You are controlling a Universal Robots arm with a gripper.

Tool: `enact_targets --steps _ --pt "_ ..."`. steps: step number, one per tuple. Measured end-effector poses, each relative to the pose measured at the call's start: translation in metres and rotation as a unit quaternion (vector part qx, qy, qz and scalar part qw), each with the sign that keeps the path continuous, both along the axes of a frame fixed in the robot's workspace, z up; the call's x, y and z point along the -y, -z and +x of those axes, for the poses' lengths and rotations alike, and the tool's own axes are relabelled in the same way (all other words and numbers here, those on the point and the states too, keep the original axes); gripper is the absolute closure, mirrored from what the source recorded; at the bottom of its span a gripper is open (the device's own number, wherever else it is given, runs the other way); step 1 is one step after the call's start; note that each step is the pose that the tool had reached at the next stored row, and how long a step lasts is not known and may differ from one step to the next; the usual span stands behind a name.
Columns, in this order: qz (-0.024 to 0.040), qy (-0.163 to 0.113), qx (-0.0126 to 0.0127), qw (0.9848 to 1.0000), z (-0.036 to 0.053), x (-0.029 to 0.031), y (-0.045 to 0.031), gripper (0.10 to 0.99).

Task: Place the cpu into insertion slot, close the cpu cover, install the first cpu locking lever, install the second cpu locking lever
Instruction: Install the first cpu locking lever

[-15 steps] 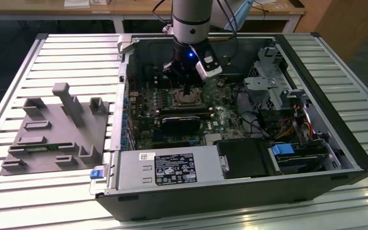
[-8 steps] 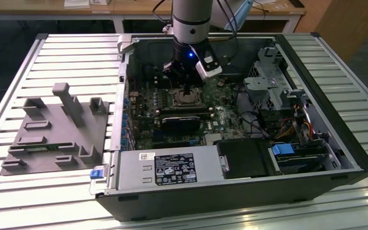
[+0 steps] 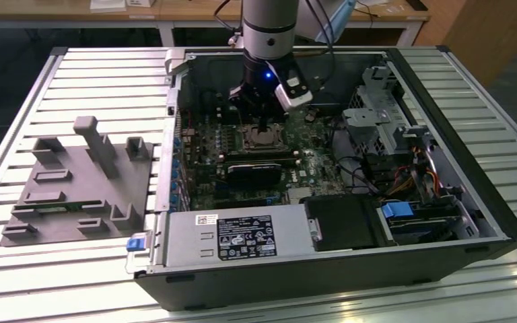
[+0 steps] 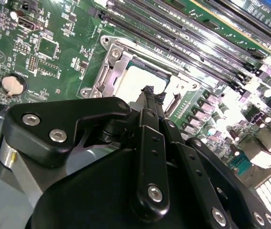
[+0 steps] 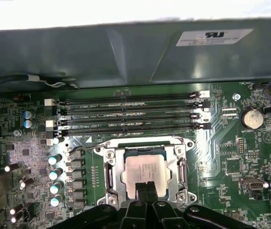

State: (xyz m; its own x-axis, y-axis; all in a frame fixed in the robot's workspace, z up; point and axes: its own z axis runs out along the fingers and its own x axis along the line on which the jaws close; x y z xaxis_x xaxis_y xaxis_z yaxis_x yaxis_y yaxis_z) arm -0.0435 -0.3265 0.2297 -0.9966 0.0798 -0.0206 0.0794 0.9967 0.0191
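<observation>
1. Gripper [image 3: 260,126] hangs low inside the open computer case [image 3: 330,279], straight under the arm, right above the processor socket on the green motherboard [image 3: 207,176].
2. Its two black fingers [image 5: 140,192] are pressed together, tip against tip, with nothing caught between them.
3. In the first wrist view the joined tips sit over one edge of the cpu [image 5: 145,169], on the side away from the memory slots [image 5: 130,114]. Whether they actually touch the metal I cannot tell from where I stand.
4. The cpu is down in its socket, its pale top lying level and showing through the window of the cpu cover [image 5: 179,164].
5. The cpu cover appears to lie flat over the chip, its silvery frame all round it. The angle is poor, so I would not swear that it is fully seated.
6. A round coin battery [image 5: 251,118] sits on the board off to one side of the socket, well apart from the fingers.
7. In the exterior view a black card [image 3: 254,171] lies just on the near side of the socket, and the power supply [image 3: 196,245] fills the near edge of the case.
8. A grey moulded fixture [image 3: 70,192] rests on the slatted table [image 3: 79,74] at the exterior view's left, beside the case.
</observation>
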Motion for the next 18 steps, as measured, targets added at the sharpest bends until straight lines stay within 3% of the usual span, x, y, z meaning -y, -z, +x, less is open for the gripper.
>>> enact_targets --steps 3,10,18 --pt "0.0 0.0 0.0 1.0 0.0 0.0 -0.0045 0.984" --pt "0.0 0.0 0.0 1.0 -0.0005 0.0 -0.0049 0.984" --pt "0.0001 0.0 0.0002 1.0 -0.0164 0.0 -0.0049 0.984"
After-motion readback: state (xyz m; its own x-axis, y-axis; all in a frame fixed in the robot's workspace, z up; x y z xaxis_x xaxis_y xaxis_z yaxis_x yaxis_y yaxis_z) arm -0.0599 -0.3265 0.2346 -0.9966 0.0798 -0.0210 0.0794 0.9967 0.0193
